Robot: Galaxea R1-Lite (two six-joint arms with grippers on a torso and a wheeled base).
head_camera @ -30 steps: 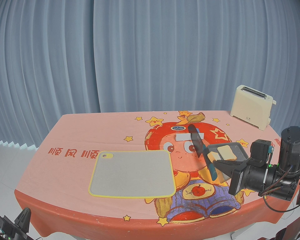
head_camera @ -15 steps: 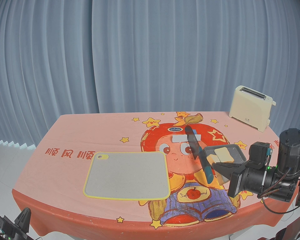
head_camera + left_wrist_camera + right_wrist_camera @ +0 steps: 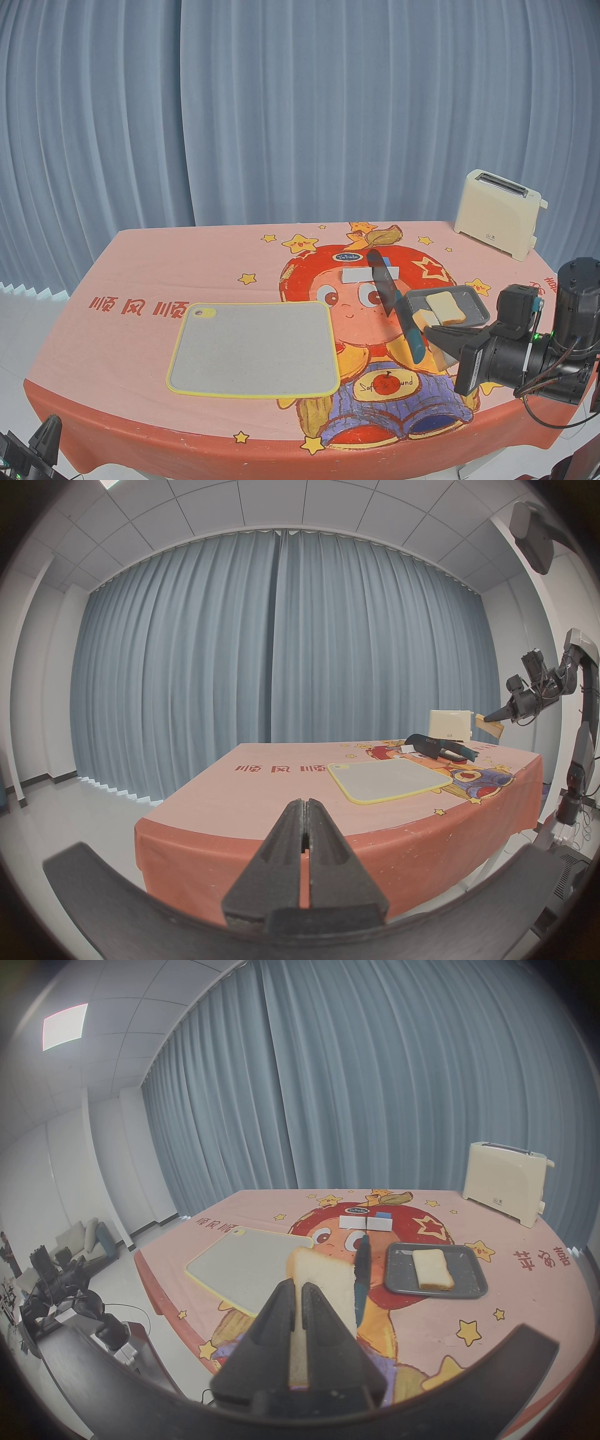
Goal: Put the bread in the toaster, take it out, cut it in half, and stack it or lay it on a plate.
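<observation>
Panned slightly, judging by uniform shift of everything on surface [image 3: 156,262]; both hands moved along with the view | right hand [image 3: 298,1292] clamped on bread slice [image 3: 325,1279], raised near tray [image 3: 467,1280] with second slice [image 3: 432,1269] | left hand [image 3: 304,814] closed, empty, low off surface | toaster [image 3: 497,215] loading judged next.

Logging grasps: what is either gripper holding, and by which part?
Right gripper pinches a pale square bread slice by one edge; left gripper holds nothing.

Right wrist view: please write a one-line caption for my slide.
Right gripper holds a bread slice above the table, toaster beyond.
</observation>
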